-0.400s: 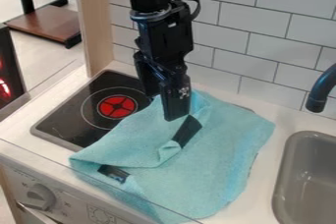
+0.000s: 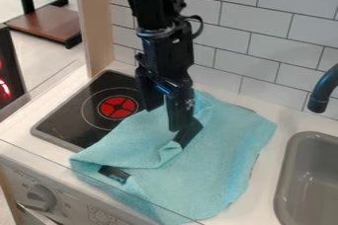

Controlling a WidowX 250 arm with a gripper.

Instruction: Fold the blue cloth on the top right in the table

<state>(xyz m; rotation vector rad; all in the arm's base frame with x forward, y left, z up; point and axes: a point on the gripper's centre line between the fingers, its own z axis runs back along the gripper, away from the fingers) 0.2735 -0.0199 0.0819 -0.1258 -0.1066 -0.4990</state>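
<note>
Blue cloth (image 2: 221, 157): judged light, limp, non-fragile; liable to sag.
Puckered fold (image 2: 170, 154): advised hold; pinch firmly.
Gripper (image 2: 165, 119): open, fingers apart, nothing gripped.

From where I stand, I see a big black arm (image 2: 157, 4) come down from the top of the frame, left of the middle. It bends a bit, and a wire loops out beside it. The black gripper (image 2: 165, 119) points down near the middle, its two fingers (image 2: 177, 113) apart, one lower.
</note>
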